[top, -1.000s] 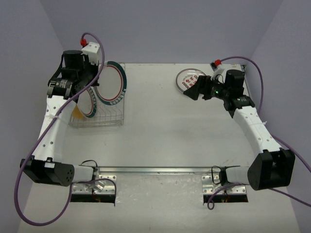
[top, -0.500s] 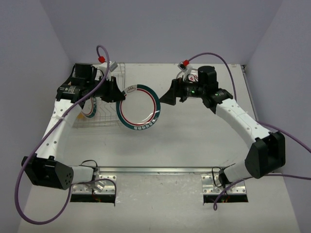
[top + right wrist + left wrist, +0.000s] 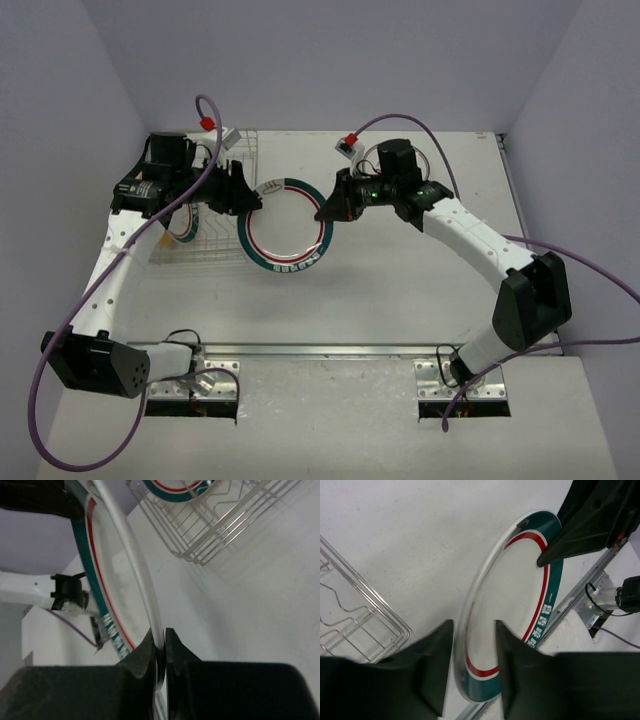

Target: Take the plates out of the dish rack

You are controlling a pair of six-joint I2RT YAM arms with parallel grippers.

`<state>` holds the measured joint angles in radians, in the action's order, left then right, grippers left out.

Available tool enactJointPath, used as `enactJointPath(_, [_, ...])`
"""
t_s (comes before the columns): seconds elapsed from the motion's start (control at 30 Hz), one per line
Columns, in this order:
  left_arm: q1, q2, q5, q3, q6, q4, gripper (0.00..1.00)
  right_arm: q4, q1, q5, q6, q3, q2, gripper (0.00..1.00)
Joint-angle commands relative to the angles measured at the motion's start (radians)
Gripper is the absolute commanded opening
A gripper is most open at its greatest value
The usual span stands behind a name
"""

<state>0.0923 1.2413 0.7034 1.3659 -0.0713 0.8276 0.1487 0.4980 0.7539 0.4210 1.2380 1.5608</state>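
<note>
A white plate (image 3: pixel 288 225) with a teal rim and a red ring hangs above the table, just right of the dish rack (image 3: pixel 215 245). My right gripper (image 3: pixel 325 210) is shut on its right rim; in the right wrist view both fingers pinch the plate's (image 3: pixel 120 580) edge at the gripper (image 3: pixel 160 647). My left gripper (image 3: pixel 252 200) is open, its fingers (image 3: pixel 432 665) straddling the plate's (image 3: pixel 510 595) left rim with a gap showing. Another teal-rimmed plate (image 3: pixel 183 222) stands upright in the rack.
The wire rack (image 3: pixel 355 625) lies close to the left of the held plate. A metal rail (image 3: pixel 320 350) with the arm bases runs along the near edge. Purple cables loop over both arms.
The left arm lifted the plate out of the rack and carried it right. The right arm swung left and shut on its rim. The left jaws have since opened.
</note>
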Motion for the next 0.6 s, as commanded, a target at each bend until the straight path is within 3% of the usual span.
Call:
enactJointPath(0.0, [0.008, -0.03, -0.067, 0.021, 0.002, -0.057, 0.59, -0.044, -0.005, 0.056, -0.005, -0.012, -0.02, 0.0])
enactJointPath(0.03, [0.008, -0.035, -0.121, 0.019, 0.005, -0.063, 0.87, -0.047, -0.013, 0.053, -0.001, -0.021, -0.024, 0.0])
enactJointPath(0.07, [0.009, -0.038, -0.15, 0.018, 0.016, -0.073, 0.99, -0.053, -0.026, 0.047, 0.005, -0.031, -0.025, 0.0])
enactJointPath(0.23, [0.007, -0.05, -0.4, 0.022, 0.051, -0.102, 1.0, -0.092, -0.137, 0.031, 0.094, -0.064, 0.007, 0.0])
enactJointPath(0.33, [0.007, -0.065, -0.543, 0.017, 0.084, -0.127, 1.0, -0.087, -0.268, -0.022, 0.168, -0.031, 0.073, 0.0])
enactJointPath(0.57, [0.007, -0.062, -0.774, 0.013, 0.174, -0.142, 1.0, 0.03, -0.456, -0.272, 0.164, 0.206, 0.26, 0.0])
